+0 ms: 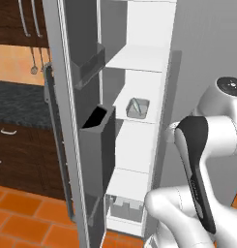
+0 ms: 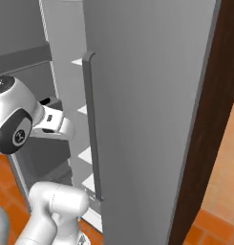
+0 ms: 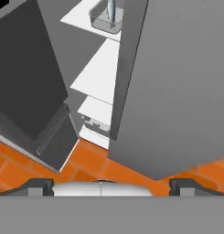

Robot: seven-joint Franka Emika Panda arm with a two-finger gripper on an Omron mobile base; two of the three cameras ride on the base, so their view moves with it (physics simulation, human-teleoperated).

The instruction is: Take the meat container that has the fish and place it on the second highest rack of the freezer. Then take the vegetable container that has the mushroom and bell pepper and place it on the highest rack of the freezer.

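The freezer (image 1: 139, 145) stands with its left door swung open, white shelves showing inside. The small grey meat container (image 1: 137, 108) rests on a middle shelf, with another shelf above it, and the slim pale fish (image 3: 111, 9) lies in it. In the hand view that tray (image 3: 104, 20) sits at the top, well away from my gripper (image 3: 111, 186). The gripper is open, its fingertips (image 3: 40, 185) wide apart with nothing between them, outside the freezer and looking down over the orange floor. The vegetable container, mushroom and bell pepper are out of view.
Dark grey door bins (image 1: 98, 138) hang on the open left door. The closed right door (image 2: 147, 110) carries a long bar handle (image 2: 91, 124) close to my arm. Drawers (image 1: 125, 207) sit at the freezer's bottom. Dark wood cabinets (image 1: 18, 145) lie to the left.
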